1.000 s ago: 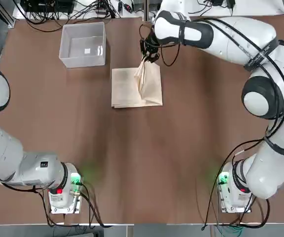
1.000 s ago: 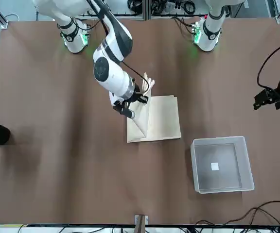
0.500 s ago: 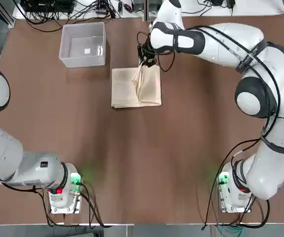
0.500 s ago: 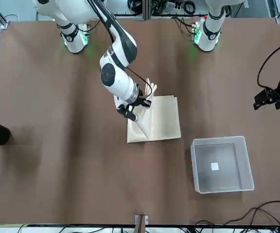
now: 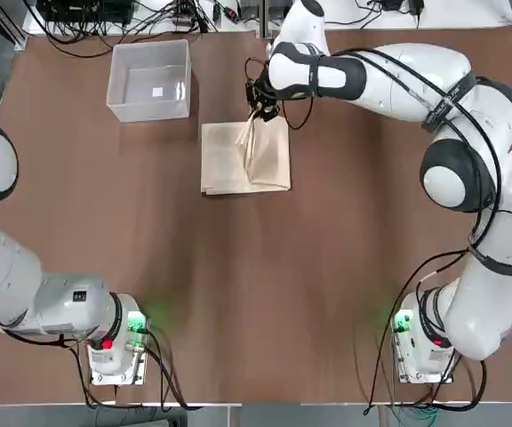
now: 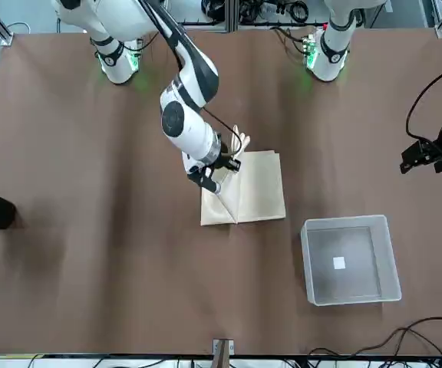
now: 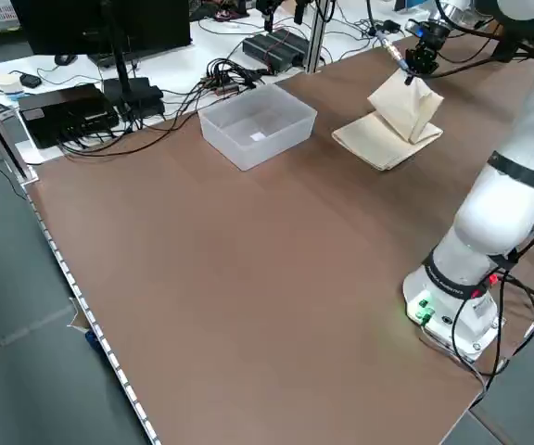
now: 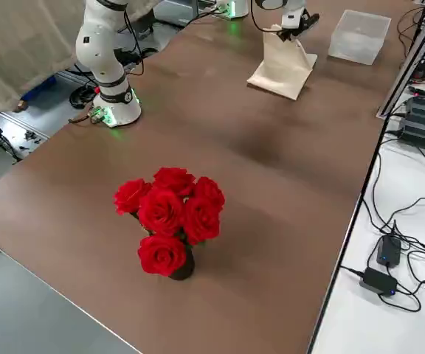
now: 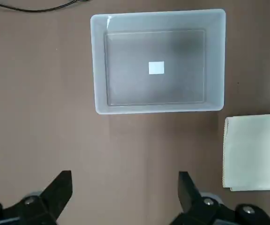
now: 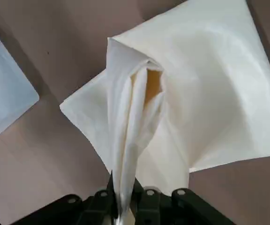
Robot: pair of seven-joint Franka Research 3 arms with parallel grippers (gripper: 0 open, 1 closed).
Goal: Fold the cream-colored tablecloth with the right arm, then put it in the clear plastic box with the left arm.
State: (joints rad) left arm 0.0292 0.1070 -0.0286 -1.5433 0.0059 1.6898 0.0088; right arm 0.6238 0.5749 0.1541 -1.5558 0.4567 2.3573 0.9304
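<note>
1. The pale cream-beige folded fabric tablecloth [image 5: 245, 158] lies on the brown counter [image 5: 256, 285] near its far middle. Its lifted corner rises to the right end effector [image 5: 261, 104], which hangs at the cloth's 1 o'clock edge in the top view.
2. The right end effector is clamped together on that pinched corner.
3. The small clear plastic box [image 5: 149, 80] stands at 10 o'clock from the cloth, apart from it.
4. The left end effector [image 9: 125, 197] hangs above the counter near the box, fingers wide apart, holding nothing.

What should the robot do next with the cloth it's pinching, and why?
Probably carry the pinched edge on across toward the box side and lay it down. The right gripper is shut on a lifted flap of the cream-colored tablecloth, so the fold isn't finished. The clear plastic box is empty.
</note>
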